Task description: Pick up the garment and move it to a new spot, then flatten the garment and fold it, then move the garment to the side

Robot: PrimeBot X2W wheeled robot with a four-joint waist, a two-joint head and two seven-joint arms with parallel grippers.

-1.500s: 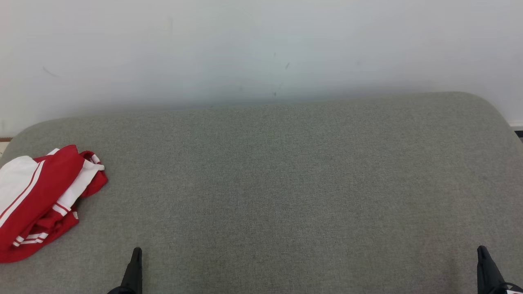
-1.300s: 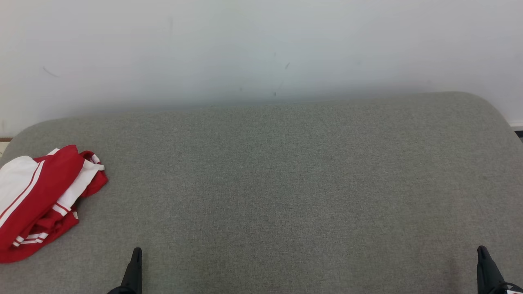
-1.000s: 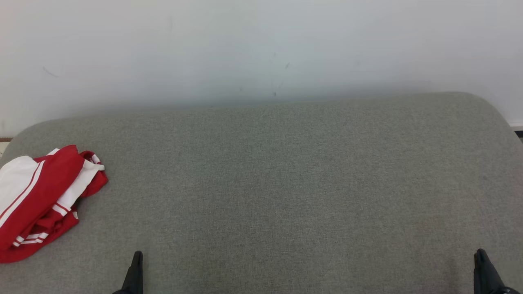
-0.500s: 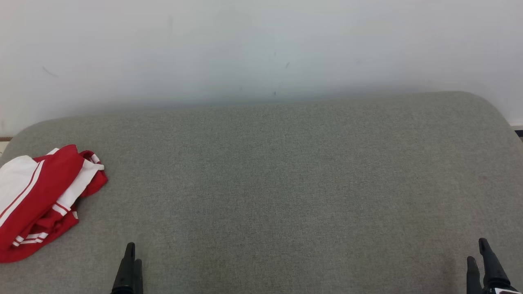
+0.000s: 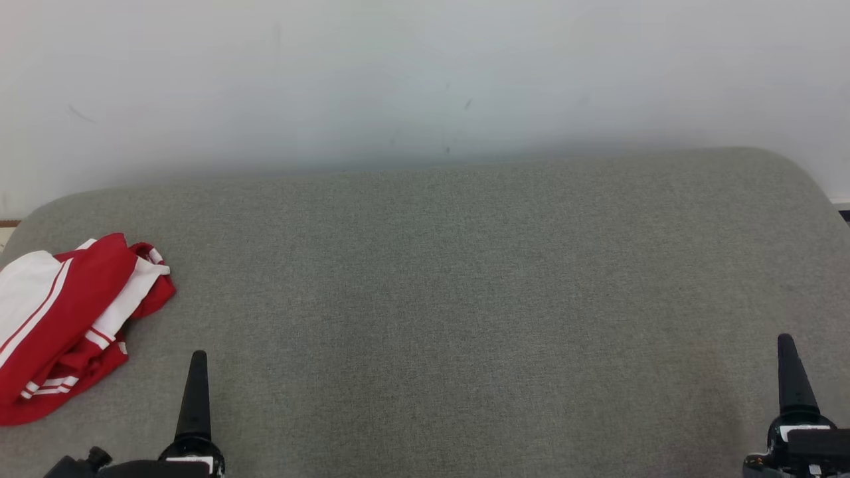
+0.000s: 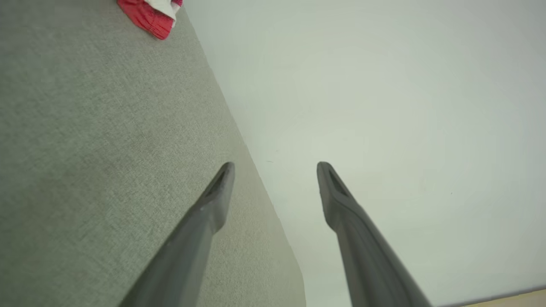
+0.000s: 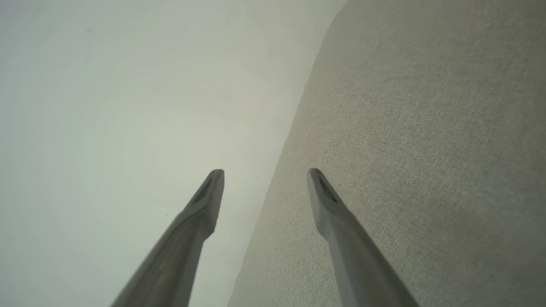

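A crumpled red and white garment [image 5: 63, 318] lies at the left end of the grey cushioned surface [image 5: 451, 299]; a corner of the garment [image 6: 151, 13] peeks in at the top of the left wrist view. My left gripper [image 5: 198, 362] stands at the lower left, to the right of the garment and apart from it. Its fingers [image 6: 213, 200] are spread and empty, so my left gripper [image 6: 275, 168] is open. My right gripper [image 5: 787, 345] rises at the lower right, far from the garment. The right gripper [image 7: 264, 175] is open too, with nothing between its fingers [image 7: 328, 204].
A pale wall [image 5: 425, 79] runs behind the grey surface, close to its far edge. The surface's rounded corners [image 5: 797, 166] fall off at both ends. A strip of floor [image 5: 842, 211] shows at the far right.
Both grippers have risen further into the head view, fingers reaching forward over the surface. The garment has not moved.
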